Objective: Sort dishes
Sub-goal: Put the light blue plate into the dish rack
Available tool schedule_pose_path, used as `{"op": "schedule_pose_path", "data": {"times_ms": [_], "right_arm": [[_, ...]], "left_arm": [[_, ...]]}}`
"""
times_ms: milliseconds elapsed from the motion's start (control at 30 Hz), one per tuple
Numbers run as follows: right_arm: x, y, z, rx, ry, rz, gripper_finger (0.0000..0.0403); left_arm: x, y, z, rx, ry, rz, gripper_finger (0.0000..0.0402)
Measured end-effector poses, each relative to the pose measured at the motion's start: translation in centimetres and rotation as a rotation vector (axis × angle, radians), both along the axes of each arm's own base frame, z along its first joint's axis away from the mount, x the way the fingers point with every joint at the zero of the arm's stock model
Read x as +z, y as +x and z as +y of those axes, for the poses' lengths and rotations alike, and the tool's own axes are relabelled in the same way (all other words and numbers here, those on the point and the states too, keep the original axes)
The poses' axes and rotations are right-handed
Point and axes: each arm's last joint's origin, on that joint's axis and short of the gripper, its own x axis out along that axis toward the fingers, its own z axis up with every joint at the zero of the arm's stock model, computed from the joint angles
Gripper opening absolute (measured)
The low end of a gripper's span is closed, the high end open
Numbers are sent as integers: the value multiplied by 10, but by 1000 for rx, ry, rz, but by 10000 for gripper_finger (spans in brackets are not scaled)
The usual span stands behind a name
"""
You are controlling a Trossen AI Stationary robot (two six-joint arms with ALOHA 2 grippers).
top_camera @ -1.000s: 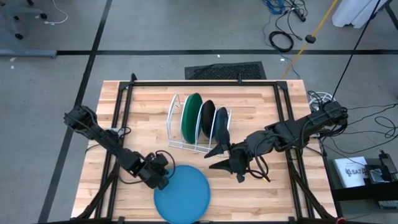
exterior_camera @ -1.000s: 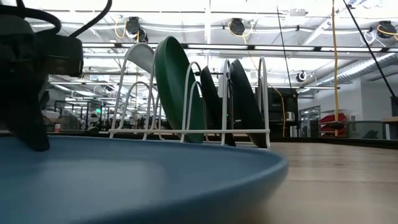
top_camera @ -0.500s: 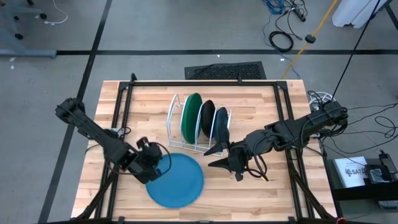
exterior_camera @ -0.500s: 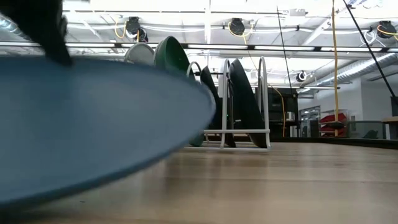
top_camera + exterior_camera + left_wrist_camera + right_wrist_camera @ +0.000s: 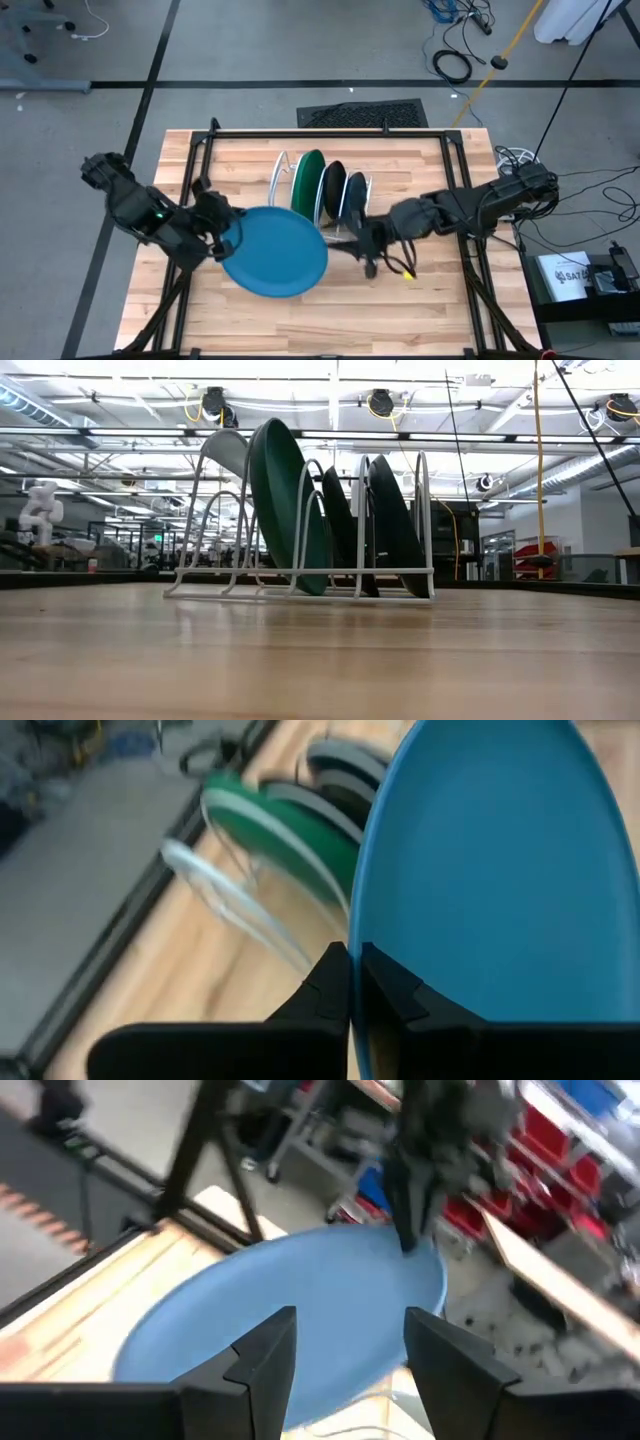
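Blue plate (image 5: 275,253) in left pincer (image 5: 218,228)

Light blue plate (image 5: 277,252), green plate (image 5: 307,186), white rack (image 5: 300,588)

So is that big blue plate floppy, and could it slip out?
Probably stiff: the blue plate, pinched only at its rim by the left gripper, keeps its round shape in the air. It seems light, since one edge pinch carries it. It looks smooth, so with so little rim between the fingers it might slip or swing.

left gripper (image 5: 222,237) raised, fingers pinched together, right gripper (image 5: 362,243) raised near table centre, fingers parted
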Motion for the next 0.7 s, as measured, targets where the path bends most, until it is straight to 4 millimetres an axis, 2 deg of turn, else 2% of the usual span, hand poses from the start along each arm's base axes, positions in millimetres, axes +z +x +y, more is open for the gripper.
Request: {"op": "schedule_pose_path", "data": {"times_ms": [100,200,400,700], "right_arm": [[2,6,-13,-57,98,-20,180],[7,10,-27,-115,243,-60,186],[13,14,-51,-163,476,-39,204],[3,26,-68,-146,598,26,209]], "left_arm": [[19,-2,4,-27,48,-57,12],[27,-2,8,-27,86,-80,12],[28,-1,11,-26,135,-73,12],[29,0,12,-32,207,-77,12]]}}
